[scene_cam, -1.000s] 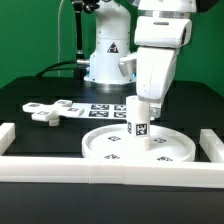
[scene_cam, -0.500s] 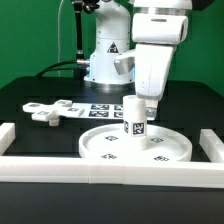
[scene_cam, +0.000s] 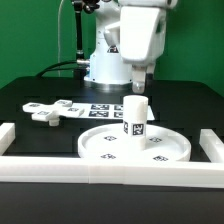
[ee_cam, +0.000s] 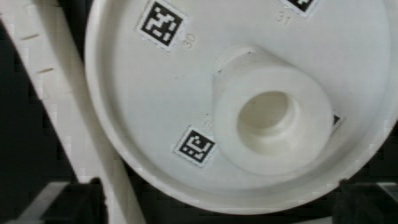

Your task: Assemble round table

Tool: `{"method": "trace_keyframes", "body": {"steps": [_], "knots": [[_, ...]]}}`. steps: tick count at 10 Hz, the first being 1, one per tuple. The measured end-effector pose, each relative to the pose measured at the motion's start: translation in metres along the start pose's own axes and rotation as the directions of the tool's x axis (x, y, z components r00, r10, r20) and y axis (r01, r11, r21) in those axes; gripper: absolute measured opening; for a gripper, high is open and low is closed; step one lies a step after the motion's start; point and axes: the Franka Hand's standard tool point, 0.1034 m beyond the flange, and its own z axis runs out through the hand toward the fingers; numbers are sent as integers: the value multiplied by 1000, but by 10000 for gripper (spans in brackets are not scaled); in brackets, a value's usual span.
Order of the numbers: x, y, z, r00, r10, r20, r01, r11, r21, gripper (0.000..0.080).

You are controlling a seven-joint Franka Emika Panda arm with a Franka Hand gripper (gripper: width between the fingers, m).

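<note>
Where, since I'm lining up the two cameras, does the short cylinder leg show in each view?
Exterior view: the short cylinder leg stands upright at the middle of the round disc.
Wrist view: seen end-on from above, its round top inside the disc.
Shared landmark: the disc's square tags.

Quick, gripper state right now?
Gripper: above the leg, not holding it; it is open.

disc point(scene_cam: 100, 141) 1 | leg point(scene_cam: 136, 115) 1 | cross foot point(scene_cam: 50, 109) 1 | marker board point(scene_cam: 104, 108) 1
</note>
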Motion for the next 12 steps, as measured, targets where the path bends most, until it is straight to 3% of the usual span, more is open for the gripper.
{"method": "trace_keyframes", "body": {"steps": [2, 4, 6, 12], "knots": [[-12, -5, -6, 1000, 14, 2, -14, 1000, -4, 648], [-11, -10, 8, 1000, 9, 8, -9, 1000, 19, 649], [-11, -10, 7, 1000, 10, 8, -10, 1000, 18, 649], [-6, -13, 31, 1000, -8, 17, 7, 999, 49, 649]]}}
